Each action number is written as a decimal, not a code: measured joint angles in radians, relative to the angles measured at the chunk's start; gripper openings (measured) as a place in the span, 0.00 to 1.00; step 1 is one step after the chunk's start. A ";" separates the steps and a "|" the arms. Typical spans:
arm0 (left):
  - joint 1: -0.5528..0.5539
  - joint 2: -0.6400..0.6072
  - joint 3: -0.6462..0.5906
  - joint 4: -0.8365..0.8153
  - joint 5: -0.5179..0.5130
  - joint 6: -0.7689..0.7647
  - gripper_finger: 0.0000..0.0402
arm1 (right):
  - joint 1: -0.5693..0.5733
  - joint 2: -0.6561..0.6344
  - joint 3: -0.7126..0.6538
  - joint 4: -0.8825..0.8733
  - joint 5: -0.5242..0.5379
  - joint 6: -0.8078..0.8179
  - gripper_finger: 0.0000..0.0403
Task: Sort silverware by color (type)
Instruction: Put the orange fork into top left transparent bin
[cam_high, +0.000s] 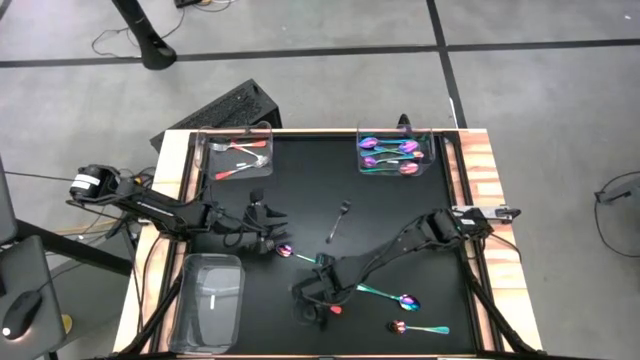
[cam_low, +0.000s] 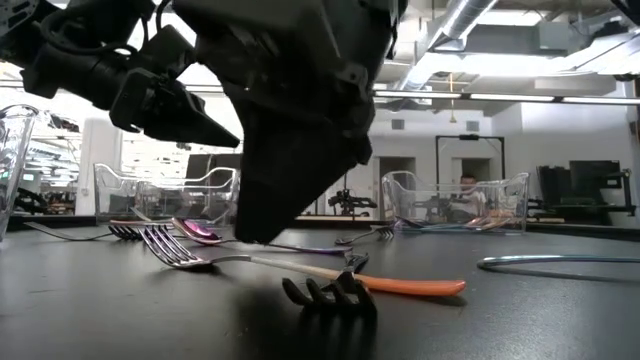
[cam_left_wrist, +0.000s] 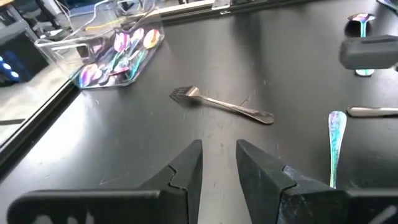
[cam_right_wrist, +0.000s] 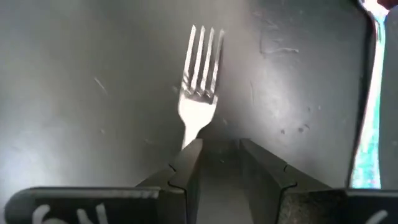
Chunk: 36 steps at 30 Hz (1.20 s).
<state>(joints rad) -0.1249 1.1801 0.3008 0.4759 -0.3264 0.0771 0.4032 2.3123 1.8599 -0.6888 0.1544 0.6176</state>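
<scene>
My right gripper (cam_right_wrist: 219, 163) (cam_high: 312, 297) points down over a fork with silver tines (cam_right_wrist: 200, 68) and an orange handle (cam_low: 410, 285). The fork lies flat on the black table. The fingers are open a little and stand over its neck; I see no touch. My left gripper (cam_left_wrist: 219, 168) (cam_high: 268, 232) hovers open by a narrow gap left of the table's middle, facing a silver fork (cam_left_wrist: 221, 106) (cam_high: 338, 222). An iridescent spoon (cam_high: 288, 250) lies beside it. More iridescent pieces (cam_high: 392, 296) (cam_high: 420, 327) lie at the near right. A dark fork (cam_low: 330, 292) lies near the low camera.
A clear tray (cam_high: 238, 150) at the far left holds silver pieces with orange handles. A clear tray (cam_high: 395, 152) (cam_left_wrist: 118, 53) at the far right holds iridescent spoons. A third clear tray (cam_high: 210, 300) sits at the near left. Wooden rims (cam_high: 470, 170) edge the table.
</scene>
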 joint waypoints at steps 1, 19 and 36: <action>0.000 0.000 0.000 -0.004 0.000 0.004 0.22 | -0.001 0.000 -0.007 0.006 0.001 -0.026 0.32; 0.002 0.000 0.000 -0.086 -0.030 -0.008 0.22 | -0.060 -0.008 -0.122 0.041 -0.066 -0.078 0.13; 0.002 0.000 0.000 -0.104 -0.080 -0.016 0.22 | -0.049 -0.079 -0.134 -0.317 0.148 -0.097 0.08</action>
<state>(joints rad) -0.1226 1.1800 0.3012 0.3721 -0.4065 0.0608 0.3538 2.2330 1.7256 -1.0058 0.3027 0.5201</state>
